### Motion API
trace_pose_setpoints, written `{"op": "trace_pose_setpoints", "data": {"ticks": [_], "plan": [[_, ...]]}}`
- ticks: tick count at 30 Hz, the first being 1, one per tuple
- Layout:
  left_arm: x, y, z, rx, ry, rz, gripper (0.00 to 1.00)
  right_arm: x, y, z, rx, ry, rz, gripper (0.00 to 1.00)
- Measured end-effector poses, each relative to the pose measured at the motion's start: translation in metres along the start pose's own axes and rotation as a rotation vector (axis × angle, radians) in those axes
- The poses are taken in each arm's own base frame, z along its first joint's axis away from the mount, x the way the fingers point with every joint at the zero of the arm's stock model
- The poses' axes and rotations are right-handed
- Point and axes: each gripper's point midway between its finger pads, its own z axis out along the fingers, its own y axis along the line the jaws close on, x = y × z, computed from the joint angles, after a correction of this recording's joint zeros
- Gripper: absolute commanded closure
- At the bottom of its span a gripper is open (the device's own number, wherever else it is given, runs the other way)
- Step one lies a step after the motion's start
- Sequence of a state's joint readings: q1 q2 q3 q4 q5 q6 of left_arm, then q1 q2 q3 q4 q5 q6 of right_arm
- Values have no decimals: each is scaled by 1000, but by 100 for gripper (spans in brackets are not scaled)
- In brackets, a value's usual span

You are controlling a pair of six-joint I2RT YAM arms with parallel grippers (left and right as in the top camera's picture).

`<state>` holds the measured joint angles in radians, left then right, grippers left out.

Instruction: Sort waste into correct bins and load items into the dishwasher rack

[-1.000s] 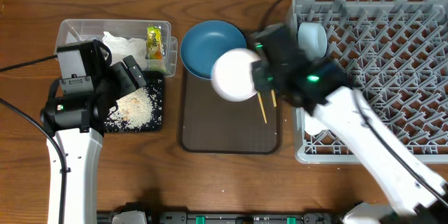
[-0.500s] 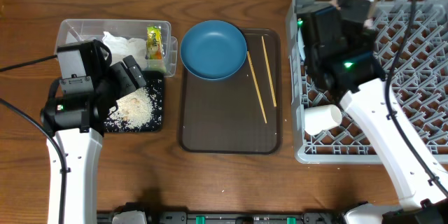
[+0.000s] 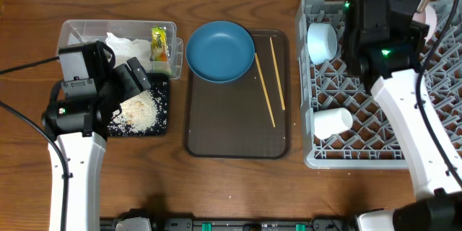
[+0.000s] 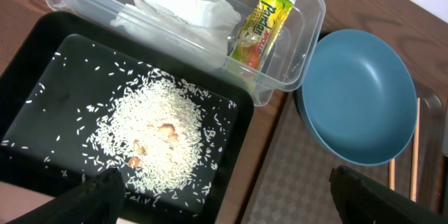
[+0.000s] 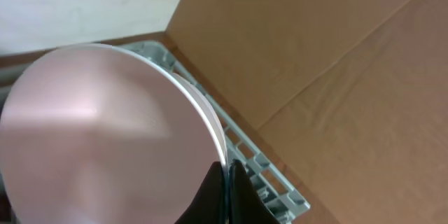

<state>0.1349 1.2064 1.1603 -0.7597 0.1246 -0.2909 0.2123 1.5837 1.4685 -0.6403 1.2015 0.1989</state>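
Observation:
My right gripper [image 5: 226, 171] is shut on the rim of the white bowl [image 5: 105, 133], held on edge over the back of the dishwasher rack [image 3: 404, 79]; overhead, only a sliver of the bowl [image 3: 430, 16] shows beside the arm. A small pale blue bowl [image 3: 322, 41] and a white cup [image 3: 332, 123] lie in the rack. The dark blue bowl [image 3: 220, 50] and two chopsticks [image 3: 264, 90] rest on the brown tray. My left gripper [image 4: 224, 199] hangs open above the black tray [image 4: 42, 56] of rice crumbs [image 4: 157, 136]. Tissue [image 4: 178, 7] and a yellow wrapper [image 4: 260, 28] sit in the clear tub [image 4: 308, 7].
The brown serving tray [image 3: 234, 133] lies between the bins and the rack. A brown cardboard wall [image 5: 336, 63] stands beyond the rack's right side.
My right arm has carried the white bowl from above the brown tray rightward to the rack's back right. The left arm has stayed still.

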Motion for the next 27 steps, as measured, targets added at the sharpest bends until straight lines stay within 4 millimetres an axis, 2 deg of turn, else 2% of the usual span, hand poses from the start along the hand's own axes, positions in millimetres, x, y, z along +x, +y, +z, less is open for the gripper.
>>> {"op": "trace_pose_setpoints", "data": {"ticks": [5,9,12,21,27], "plan": [[0,0,0,0,1,0,4,-15,31,17,14,-55,-7,99],[0,0,0,0,0,0,4,-17,57,37,42,-80,-71,99],[0,0,0,0,0,0,4,-12,74,50,64,-83,-127,99],[0,0,0,0,0,0,4,3,105,83,78,-86,-221,99],[0,0,0,0,0,0,4,15,125,110,111,-97,-376,99]]}}
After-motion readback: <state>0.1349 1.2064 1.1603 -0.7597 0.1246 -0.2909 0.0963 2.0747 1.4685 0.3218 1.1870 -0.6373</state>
